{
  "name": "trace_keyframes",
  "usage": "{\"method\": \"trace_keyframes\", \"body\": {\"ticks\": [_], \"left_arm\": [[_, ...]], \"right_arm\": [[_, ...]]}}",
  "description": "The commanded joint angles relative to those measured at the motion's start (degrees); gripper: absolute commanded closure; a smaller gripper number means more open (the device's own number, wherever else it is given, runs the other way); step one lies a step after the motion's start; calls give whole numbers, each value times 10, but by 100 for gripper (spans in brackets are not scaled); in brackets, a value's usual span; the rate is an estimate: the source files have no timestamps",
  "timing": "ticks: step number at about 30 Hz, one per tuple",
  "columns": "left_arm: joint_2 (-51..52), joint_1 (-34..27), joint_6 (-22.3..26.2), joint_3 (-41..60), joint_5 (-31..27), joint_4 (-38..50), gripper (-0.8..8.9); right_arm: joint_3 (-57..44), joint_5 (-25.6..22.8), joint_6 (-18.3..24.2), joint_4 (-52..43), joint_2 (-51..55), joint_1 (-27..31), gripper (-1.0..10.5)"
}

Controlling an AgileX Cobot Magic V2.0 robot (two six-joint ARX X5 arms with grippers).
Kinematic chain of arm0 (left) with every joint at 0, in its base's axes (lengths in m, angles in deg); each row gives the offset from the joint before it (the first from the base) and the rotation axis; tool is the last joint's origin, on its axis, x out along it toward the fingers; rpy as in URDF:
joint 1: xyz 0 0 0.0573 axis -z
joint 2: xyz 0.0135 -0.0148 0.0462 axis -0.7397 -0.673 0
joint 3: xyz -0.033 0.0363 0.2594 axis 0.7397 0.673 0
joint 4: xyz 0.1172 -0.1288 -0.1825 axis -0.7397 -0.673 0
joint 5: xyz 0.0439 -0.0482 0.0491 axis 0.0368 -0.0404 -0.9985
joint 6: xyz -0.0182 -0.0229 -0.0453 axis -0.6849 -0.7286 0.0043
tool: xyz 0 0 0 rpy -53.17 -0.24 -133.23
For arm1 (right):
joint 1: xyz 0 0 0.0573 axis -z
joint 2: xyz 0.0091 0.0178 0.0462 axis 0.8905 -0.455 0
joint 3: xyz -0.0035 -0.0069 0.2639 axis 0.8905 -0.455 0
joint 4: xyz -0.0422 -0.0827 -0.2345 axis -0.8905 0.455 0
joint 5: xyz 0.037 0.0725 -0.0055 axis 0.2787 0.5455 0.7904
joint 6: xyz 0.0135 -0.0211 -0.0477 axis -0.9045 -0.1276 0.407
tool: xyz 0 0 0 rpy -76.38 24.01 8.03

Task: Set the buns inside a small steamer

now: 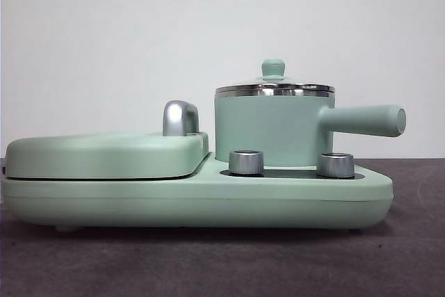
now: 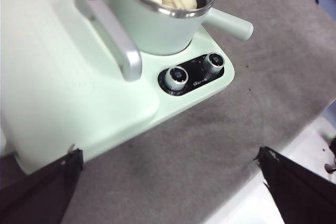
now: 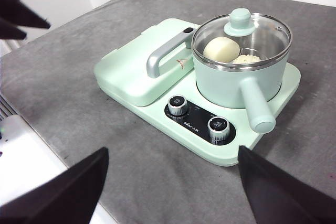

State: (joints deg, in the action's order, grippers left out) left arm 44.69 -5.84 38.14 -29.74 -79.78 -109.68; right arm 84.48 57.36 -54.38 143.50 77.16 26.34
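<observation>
We see a table [image 3: 79,77] covered with a dark grey, felt-like cloth that runs up to a white wall. Directly on it rests one thing only: a mint-green cooking appliance [image 3: 157,116], its long flat base sitting flush on the cloth. In the front view the base [image 1: 208,203] spans most of the table's width and casts a thin shadow beneath. Along the near edge the cloth gives way to a pale border [image 2: 273,203].
</observation>
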Motion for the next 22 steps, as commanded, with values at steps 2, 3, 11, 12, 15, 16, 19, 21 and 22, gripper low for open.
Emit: {"method": "trace_keyframes", "body": {"ticks": [2, 3, 11, 12, 15, 16, 19, 21, 22], "left_arm": [[34, 4, -29, 7, -22, 7, 479], [41, 4, -29, 7, -24, 5, 637], [52, 4, -24, 7, -26, 17, 793], [52, 4, -24, 7, -26, 17, 793], [52, 4, -24, 7, -26, 17, 793], [52, 4, -24, 7, -26, 17, 793], [52, 4, -24, 7, -26, 17, 793], [52, 4, -24, 7, -26, 17, 793], [52, 4, -24, 7, -26, 17, 793]], "right_arm": [[5, 0, 10, -6, 0, -4, 561], [5, 0, 10, -6, 0, -4, 593], [5, -1, 11, -4, 0, -4, 931], [5, 0, 11, -4, 0, -4, 931], [6, 0, 11, -4, 0, -4, 931], [6, 0, 11, -4, 0, -4, 931], [6, 0, 11, -4, 0, -4, 931], [6, 0, 11, -4, 0, -4, 931], [6, 0, 11, -4, 0, -4, 931]]}}
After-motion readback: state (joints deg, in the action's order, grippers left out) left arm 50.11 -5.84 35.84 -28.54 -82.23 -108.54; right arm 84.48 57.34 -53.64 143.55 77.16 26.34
